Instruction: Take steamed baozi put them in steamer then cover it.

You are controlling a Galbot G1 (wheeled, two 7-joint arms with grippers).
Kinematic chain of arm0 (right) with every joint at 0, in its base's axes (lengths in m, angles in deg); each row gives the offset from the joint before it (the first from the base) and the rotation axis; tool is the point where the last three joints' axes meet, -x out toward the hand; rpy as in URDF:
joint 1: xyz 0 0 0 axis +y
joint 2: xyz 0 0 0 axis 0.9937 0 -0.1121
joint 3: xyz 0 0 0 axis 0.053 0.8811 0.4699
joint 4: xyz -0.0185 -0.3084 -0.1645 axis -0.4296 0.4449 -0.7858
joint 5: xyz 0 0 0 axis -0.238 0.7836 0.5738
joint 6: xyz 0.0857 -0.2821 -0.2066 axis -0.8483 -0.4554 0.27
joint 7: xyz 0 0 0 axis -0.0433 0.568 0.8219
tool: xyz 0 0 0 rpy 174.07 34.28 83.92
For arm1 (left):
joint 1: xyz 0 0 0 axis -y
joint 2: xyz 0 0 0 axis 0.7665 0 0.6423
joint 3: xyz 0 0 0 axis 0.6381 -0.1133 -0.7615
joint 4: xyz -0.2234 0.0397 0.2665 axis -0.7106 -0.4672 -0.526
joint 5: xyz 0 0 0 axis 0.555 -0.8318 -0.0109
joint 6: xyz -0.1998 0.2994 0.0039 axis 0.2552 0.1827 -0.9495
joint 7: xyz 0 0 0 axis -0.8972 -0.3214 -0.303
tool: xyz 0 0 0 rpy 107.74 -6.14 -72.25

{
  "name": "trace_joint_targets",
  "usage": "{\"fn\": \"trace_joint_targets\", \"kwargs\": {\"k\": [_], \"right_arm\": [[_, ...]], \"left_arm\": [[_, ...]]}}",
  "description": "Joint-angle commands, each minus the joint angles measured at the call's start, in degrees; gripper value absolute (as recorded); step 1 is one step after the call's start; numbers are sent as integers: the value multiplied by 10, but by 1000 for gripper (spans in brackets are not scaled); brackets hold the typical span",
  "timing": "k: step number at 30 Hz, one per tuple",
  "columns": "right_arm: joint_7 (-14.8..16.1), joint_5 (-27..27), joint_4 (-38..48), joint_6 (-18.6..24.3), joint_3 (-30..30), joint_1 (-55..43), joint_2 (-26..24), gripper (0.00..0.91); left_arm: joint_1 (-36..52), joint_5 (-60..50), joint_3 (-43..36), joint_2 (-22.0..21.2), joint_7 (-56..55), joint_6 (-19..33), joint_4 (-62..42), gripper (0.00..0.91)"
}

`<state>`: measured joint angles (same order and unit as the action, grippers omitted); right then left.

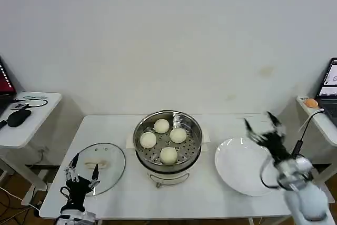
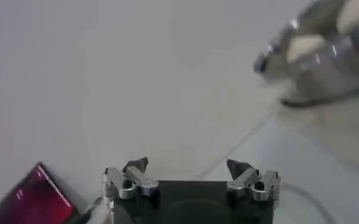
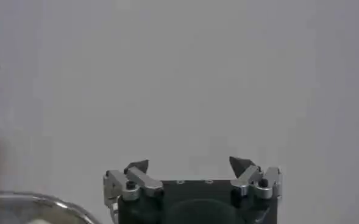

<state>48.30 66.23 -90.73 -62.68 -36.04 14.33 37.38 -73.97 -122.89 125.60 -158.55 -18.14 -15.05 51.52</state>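
The right gripper [image 1: 259, 121] is smeared by motion blur in the head view, so its fingers cannot be resolved there, while in the left wrist view the steamer [image 2: 325, 55] beyond the left gripper's fingertips [image 2: 138, 164] is blurred and cut off by the frame edge.

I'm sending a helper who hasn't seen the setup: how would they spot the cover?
On the white table, look left of the steamer at its middle. The cover lies flat there, clear glass with a white handle, unlike the solid white plate on the right.
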Motion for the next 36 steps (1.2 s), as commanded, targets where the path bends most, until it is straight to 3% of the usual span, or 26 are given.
{"fn": "trace_joint_targets", "kwargs": {"k": [1,12,36], "right_arm": [[35,-7,22,103,-115,177,95,907],[35,6,-13,85,-76,192,103,907],[36,29,-20,93,-65,200,116,907]], "left_arm": [[36,-247,-19,43,-26,12,-112,907],[127,-268,-40,86,9,-6,-221,907],[273,-278,-59,75,4,-10,-345,907]]}}
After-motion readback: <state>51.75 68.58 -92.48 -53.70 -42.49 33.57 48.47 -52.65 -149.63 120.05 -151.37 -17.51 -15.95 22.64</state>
